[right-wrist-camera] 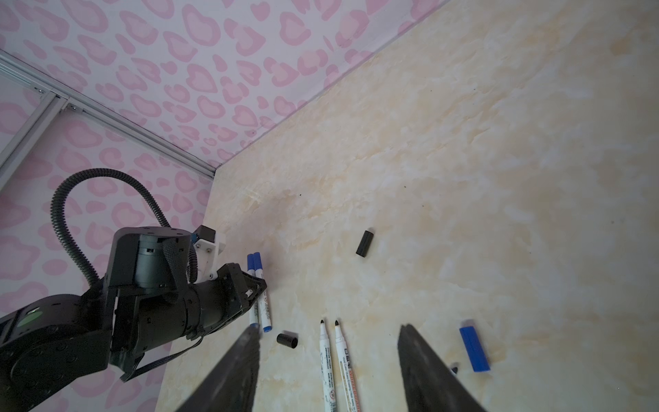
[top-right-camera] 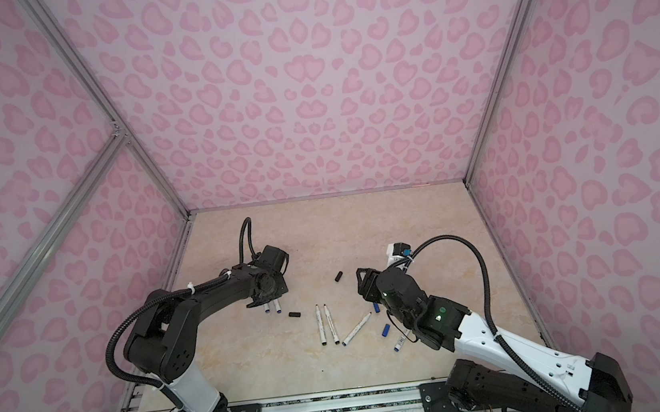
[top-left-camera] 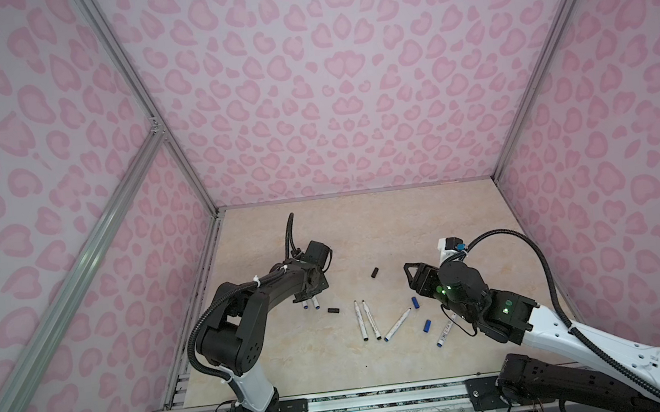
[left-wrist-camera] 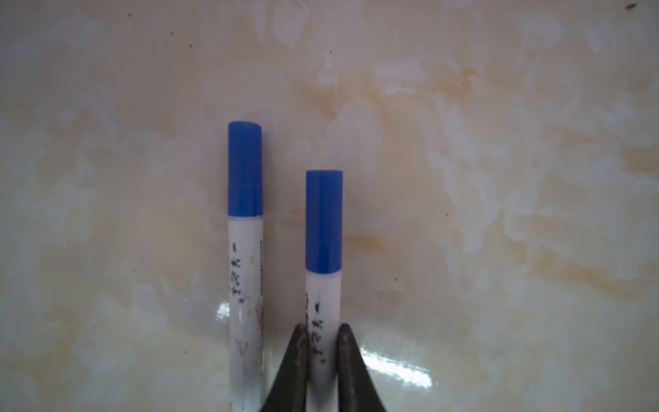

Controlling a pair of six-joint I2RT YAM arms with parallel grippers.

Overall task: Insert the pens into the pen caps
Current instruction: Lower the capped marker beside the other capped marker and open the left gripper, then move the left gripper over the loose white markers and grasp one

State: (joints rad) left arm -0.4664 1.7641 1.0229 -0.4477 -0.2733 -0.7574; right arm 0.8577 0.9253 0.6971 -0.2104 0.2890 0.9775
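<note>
In the left wrist view two pens with blue pen caps on them lie side by side on the table. My left gripper [left-wrist-camera: 323, 330] is shut on the barrel of one capped pen [left-wrist-camera: 323, 296]; the other capped pen [left-wrist-camera: 245, 271] lies free beside it. Both top views show them under the left gripper [top-left-camera: 309, 299]. My right gripper [right-wrist-camera: 330, 329] hangs open and empty above the table to the right of two uncapped black-tipped pens [top-left-camera: 360, 321] [top-left-camera: 371, 320]. Loose black caps [top-left-camera: 375, 272] [top-left-camera: 333, 310] and blue caps [top-left-camera: 415, 302] [top-left-camera: 427, 326] lie around.
Another uncapped pen [top-left-camera: 397, 325] lies slanted near the middle, and one more [top-left-camera: 446, 333] is partly hidden under the right arm. Pink patterned walls close in the marbled table [top-left-camera: 364, 228] on three sides. A metal rail [top-left-camera: 382, 402] runs along the front edge.
</note>
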